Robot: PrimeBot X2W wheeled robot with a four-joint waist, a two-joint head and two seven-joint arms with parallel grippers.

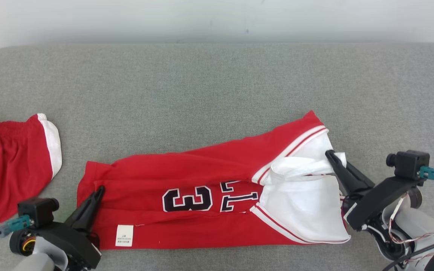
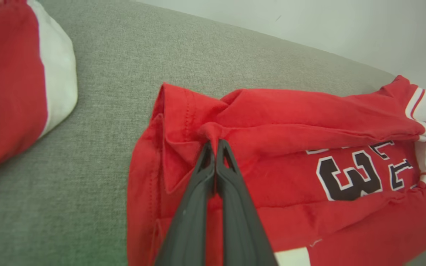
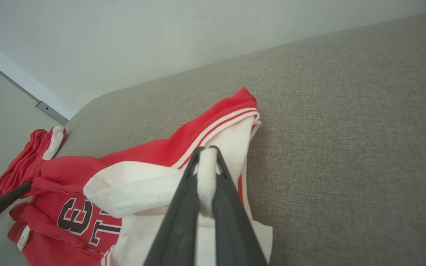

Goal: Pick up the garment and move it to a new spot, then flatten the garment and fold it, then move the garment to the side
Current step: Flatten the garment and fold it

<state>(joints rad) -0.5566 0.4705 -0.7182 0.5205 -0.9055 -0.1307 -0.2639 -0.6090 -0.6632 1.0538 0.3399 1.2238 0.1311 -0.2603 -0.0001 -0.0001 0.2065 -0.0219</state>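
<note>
Left gripper (image 1: 97,192), in the head view, is closed on the hem end of the garment (image 1: 202,169), a red numbered jersey lying lengthwise across the grey cushion (image 1: 217,82), while the right gripper (image 1: 332,156) is clamped on white cloth at the shoulder end. A second red garment (image 1: 9,162) lies apart at the far left. From the left wrist view, the left gripper (image 2: 215,146) has its fingers pressed together on a raised pinch of red cloth, and the garment (image 2: 290,114) runs away from it in long soft folds, number uppermost. From the right wrist view, the right gripper (image 3: 207,151) holds a white strap (image 3: 206,177) squeezed between its fingers, the garment (image 3: 142,155) bunched loosely below. The step in hand looks like flattening and folding along the length (the long creases suggest a fold partly made). To do it well, both ends should rise together and level, with the cloth drawn gently taut between them so the slack at the shoulders pulls out. The pinched edge should then be laid down in line with the edge beneath. The thin strap may slip or stretch, so the pull ought to be even and slow.
</note>
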